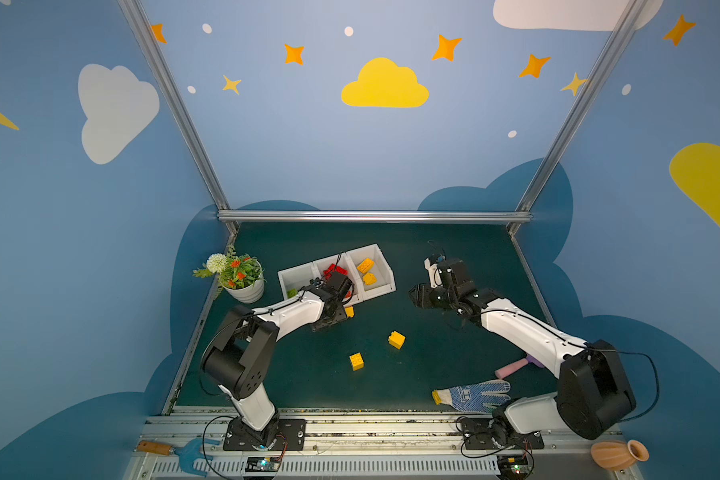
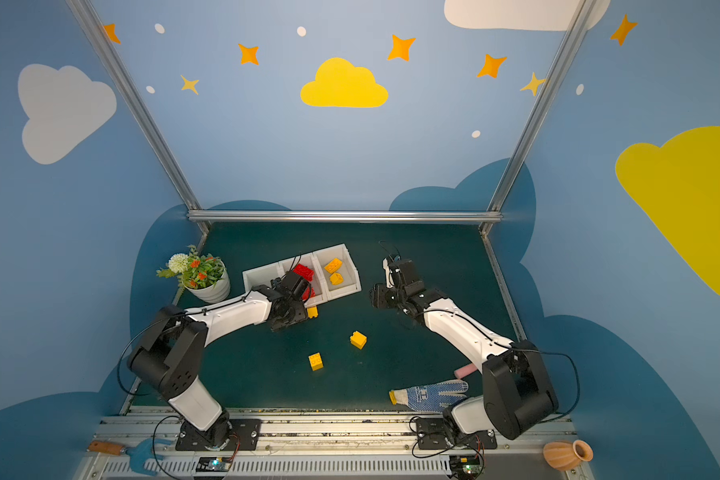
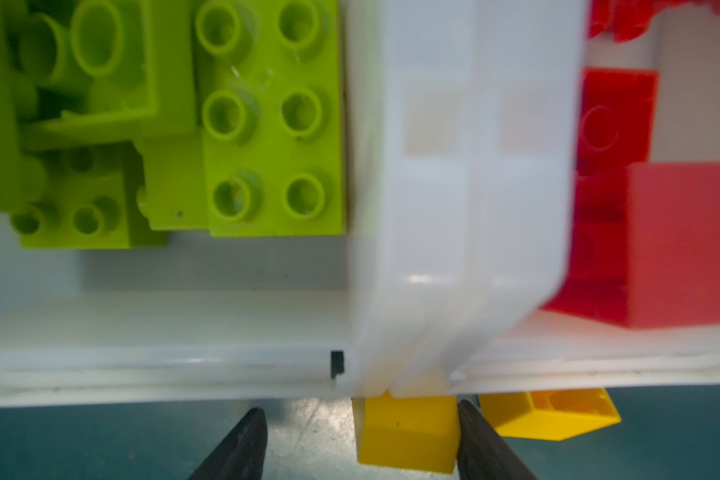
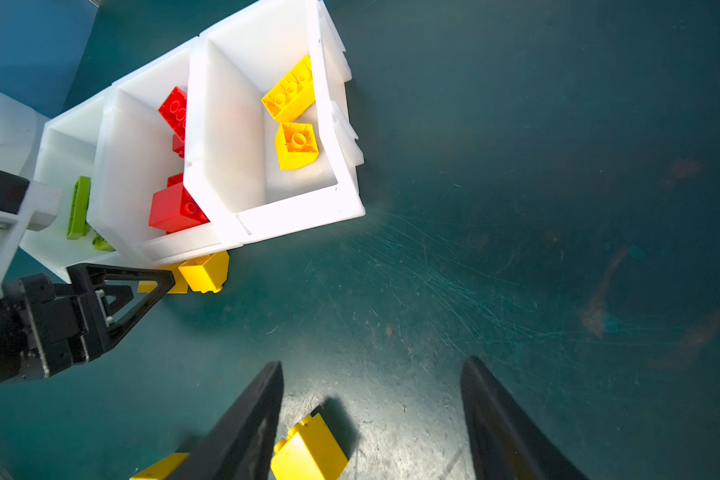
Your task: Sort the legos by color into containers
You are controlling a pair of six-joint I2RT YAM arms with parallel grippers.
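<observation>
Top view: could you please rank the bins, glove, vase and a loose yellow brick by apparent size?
Bins
Glove
Vase, close to the glove and nearer the camera, so that pair is unsure
Brick

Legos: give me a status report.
Left gripper open, straddling yellow brick against containers' front wall. Right gripper open, empty. Second yellow brick crowds it. Two more bricks loose mid-table.
</observation>
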